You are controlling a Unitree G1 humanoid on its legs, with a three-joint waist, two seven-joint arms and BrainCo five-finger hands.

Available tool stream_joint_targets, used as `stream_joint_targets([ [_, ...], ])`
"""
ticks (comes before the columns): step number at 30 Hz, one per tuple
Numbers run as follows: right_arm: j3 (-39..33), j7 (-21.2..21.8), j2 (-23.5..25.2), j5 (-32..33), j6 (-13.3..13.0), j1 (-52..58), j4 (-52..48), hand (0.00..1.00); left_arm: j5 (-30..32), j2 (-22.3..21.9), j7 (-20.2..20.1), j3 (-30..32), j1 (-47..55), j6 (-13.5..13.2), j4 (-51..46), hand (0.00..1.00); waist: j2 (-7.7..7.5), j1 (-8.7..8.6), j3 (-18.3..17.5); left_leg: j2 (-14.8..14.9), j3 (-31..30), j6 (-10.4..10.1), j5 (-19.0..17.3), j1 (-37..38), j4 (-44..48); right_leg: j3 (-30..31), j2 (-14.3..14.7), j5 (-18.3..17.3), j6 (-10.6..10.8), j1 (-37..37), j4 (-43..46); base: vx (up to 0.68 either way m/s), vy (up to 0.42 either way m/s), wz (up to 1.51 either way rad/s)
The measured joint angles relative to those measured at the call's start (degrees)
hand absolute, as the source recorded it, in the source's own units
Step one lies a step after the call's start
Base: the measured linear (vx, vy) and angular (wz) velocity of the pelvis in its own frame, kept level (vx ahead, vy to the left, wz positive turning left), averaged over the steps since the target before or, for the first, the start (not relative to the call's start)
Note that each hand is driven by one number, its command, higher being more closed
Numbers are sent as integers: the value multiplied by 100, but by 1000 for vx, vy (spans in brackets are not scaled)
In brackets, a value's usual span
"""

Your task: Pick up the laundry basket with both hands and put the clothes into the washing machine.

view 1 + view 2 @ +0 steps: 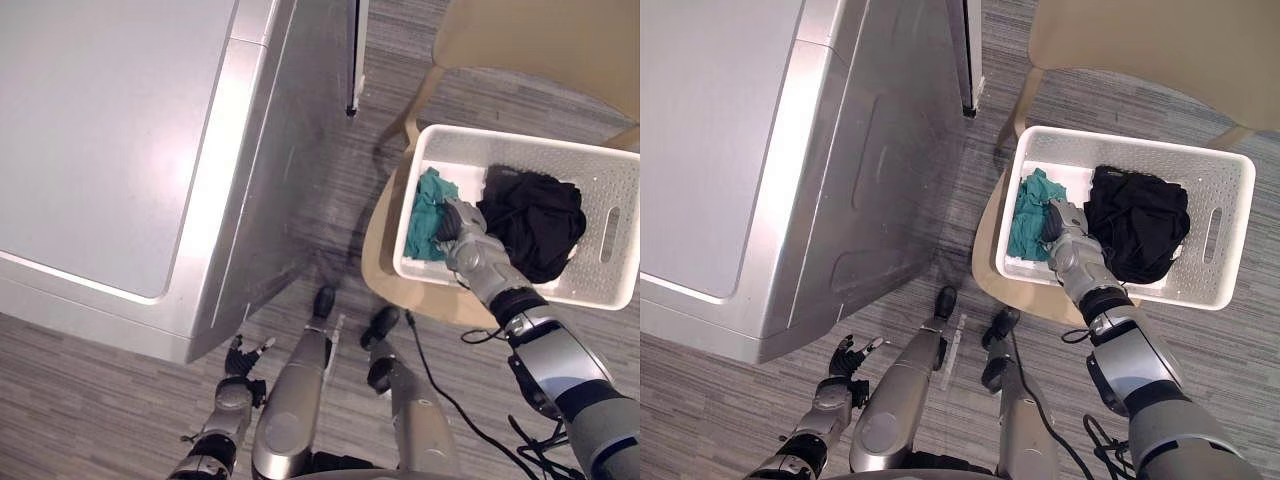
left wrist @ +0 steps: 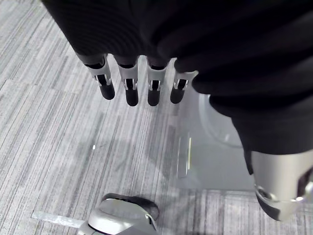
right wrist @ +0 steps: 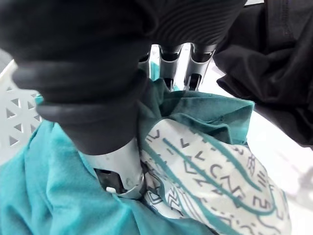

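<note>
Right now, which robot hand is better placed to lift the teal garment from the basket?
Right: the right robot hand is in the white basket, on the teal garment; the left robot hand hangs beside the washing machine.

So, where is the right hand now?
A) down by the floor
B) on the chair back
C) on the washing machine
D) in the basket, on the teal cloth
D: the right hand reaches into the basket and rests on the teal cloth, beside the black clothes.
</note>
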Motion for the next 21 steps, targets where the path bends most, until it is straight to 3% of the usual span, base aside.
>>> stream_joint_targets([
  [6, -1110, 24, 272, 1058, 75, 1007, -1576, 100, 0, 52, -23, 193, 113, 78, -35, 0, -183, -54, 107, 51, 228, -1, 32, 592, -235, 244, 15, 1, 0, 382, -14, 11, 31, -17],
  [8, -1584, 19, 497, 1480, 68, 1434, -2355, 100, 2, 74, -31, 245, 320, 147, -204, 0, -262, -206, 144, 51, 255, 0, 30, 898, -328, 289, 16, 0, 2, 634, -36, 22, 35, -11],
  [11, -2228, 7, 873, 2172, -74, 2062, -3309, 100, 6, 89, -148, 447, 494, 249, -245, 0, -371, -306, 109, 51, 399, 6, 27, 1294, -493, 454, 12, -30, 49, 917, -81, 5, 41, -17],
  [14, -2519, 35, 1313, 2778, -166, 2724, -3970, 100, 11, 171, -194, 578, 726, 316, -226, 0, -559, -371, -171, 61, 545, 15, 20, 1532, -682, 590, 19, -61, 118, 1035, -136, 31, 35, -21],
  [16, -2641, 150, 1680, 3358, -236, 3434, -4459, 100, 12, 174, -280, 774, 998, 402, -215, 0, -637, -513, -560, 47, 570, 14, 19, 1746, -821, 601, 22, -45, 150, 1225, -251, 110, 34, -4],
  [18, -2632, 297, 1874, 3741, -367, 3902, -4876, 100, 23, 133, -379, 909, 1195, 474, -175, 0, -641, -578, -920, 32, 676, 15, 19, 1926, -946, 703, 24, -6, 213, 1371, -390, 115, 58, -21],
  [21, -2484, 478, 2107, 3989, -498, 4219, -5591, 100, 59, 56, -412, 1063, 1351, 497, -149, 0, -590, -637, -1180, 21, 870, 32, 1, 2234, -1084, 902, 25, 33, 272, 1570, -485, 61, 58, -31],
])
